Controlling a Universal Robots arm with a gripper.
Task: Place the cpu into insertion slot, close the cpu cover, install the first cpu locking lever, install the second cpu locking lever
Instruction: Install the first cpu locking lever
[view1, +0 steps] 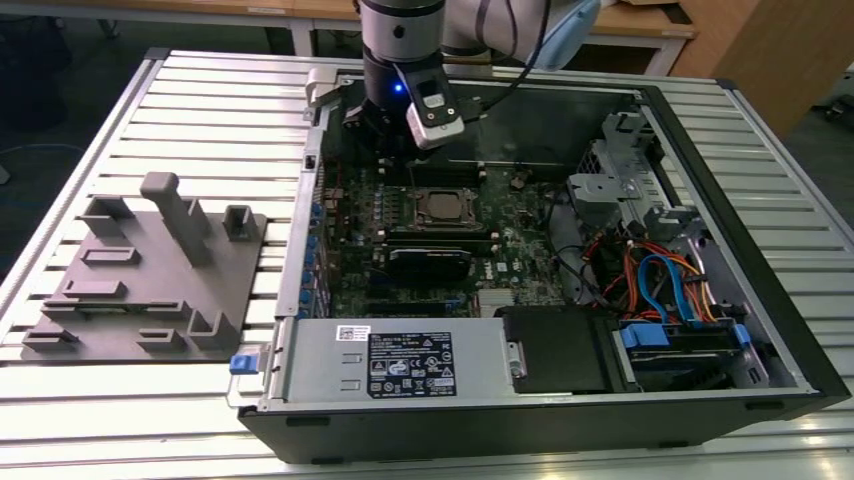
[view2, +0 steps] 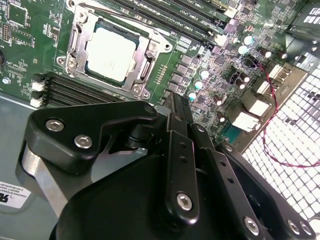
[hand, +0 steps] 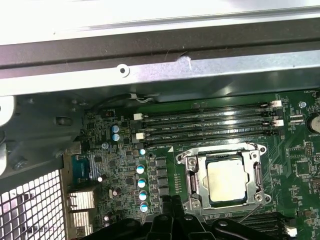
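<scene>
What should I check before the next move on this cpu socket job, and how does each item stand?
1. cpu lying flat in place: ok.
2. cpu cover down around the cpu: ok.
3. Locking levers latched: cannot tell.
4. End effector off the cpu cover: ok.
5. Nothing loose on the cpu's top: ok.

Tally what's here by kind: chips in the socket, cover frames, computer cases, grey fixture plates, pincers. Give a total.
cpu: 1
cpu cover: 1
computer case: 1
grey fixture plate: 1
pincer: 1
Total: 5
</scene>
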